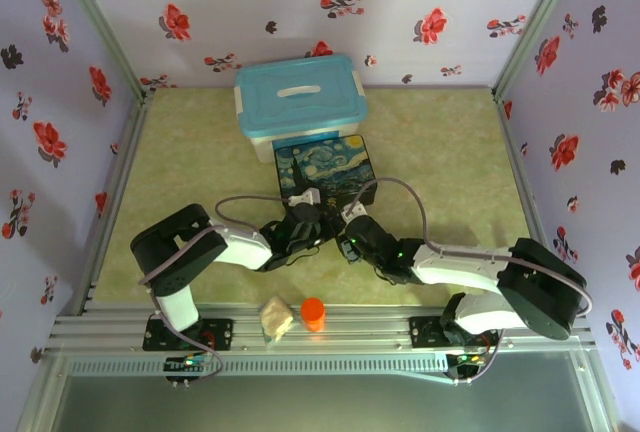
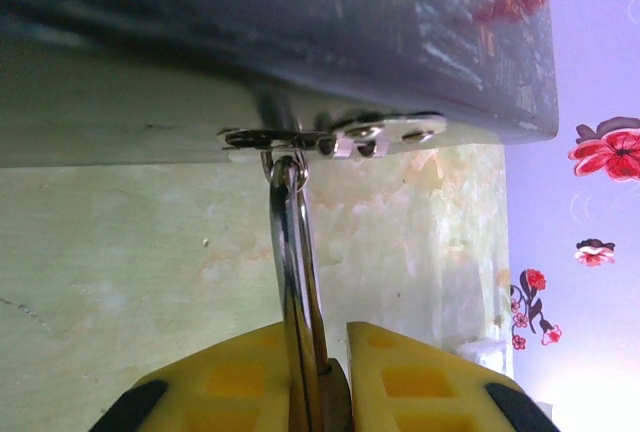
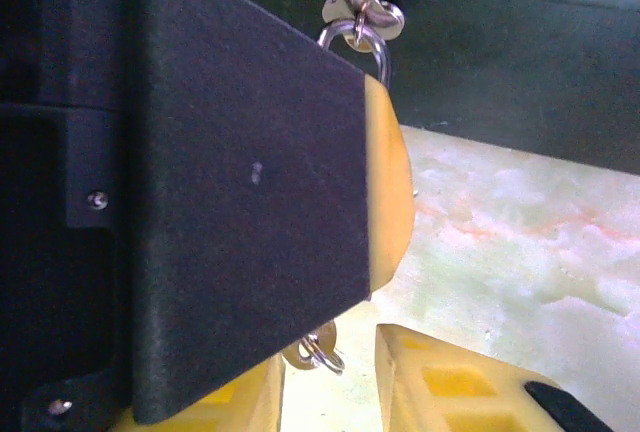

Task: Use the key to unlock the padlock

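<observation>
The padlock hangs by its thin silver shackle (image 2: 289, 272) from the metal clasp (image 2: 340, 137) on the front of the painted box (image 1: 325, 172). My left gripper (image 2: 318, 330) is shut on the padlock body (image 2: 338, 400), its yellow pads on either side. In the right wrist view the left gripper's black-backed finger (image 3: 240, 182) hides the body; the shackle (image 3: 372, 44) shows above it. Below it the key's small round head with a split ring (image 3: 318, 350) sticks out between the spread fingers of my right gripper (image 3: 330, 377), which is open. Both grippers meet at the box front (image 1: 322, 224).
A blue-lidded plastic container (image 1: 300, 97) stands behind the painted box. An orange cylinder (image 1: 313, 312) and a beige lump (image 1: 276, 318) sit at the near edge between the arm bases. Flowered walls close in the table on three sides.
</observation>
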Robot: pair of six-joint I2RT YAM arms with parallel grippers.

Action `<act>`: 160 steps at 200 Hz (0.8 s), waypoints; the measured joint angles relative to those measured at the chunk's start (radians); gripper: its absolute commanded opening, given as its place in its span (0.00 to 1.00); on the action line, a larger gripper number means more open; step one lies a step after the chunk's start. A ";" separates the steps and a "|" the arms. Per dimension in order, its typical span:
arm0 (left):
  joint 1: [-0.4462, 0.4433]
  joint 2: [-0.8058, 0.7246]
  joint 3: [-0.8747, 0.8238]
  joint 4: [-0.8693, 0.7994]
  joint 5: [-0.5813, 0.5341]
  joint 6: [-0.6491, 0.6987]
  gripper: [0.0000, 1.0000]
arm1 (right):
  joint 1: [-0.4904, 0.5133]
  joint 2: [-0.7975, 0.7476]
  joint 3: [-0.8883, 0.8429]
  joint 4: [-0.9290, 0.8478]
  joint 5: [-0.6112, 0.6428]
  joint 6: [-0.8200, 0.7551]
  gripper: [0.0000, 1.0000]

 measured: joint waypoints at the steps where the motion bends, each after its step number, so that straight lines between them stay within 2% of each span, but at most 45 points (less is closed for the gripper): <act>1: 0.000 0.000 0.000 0.000 0.000 -0.001 0.00 | 0.000 0.000 -0.001 0.002 0.001 -0.001 0.28; 64: 0.000 -0.005 0.004 -0.006 0.006 -0.024 0.00 | 0.015 0.018 -0.061 0.167 0.027 -0.047 0.05; 87: 0.001 -0.005 0.004 -0.007 0.002 -0.026 0.00 | 0.006 0.020 -0.081 0.214 0.005 -0.026 0.04; 160: -0.004 -0.006 0.004 -0.009 0.008 -0.026 0.00 | -0.196 0.016 -0.260 0.566 -0.398 0.159 0.00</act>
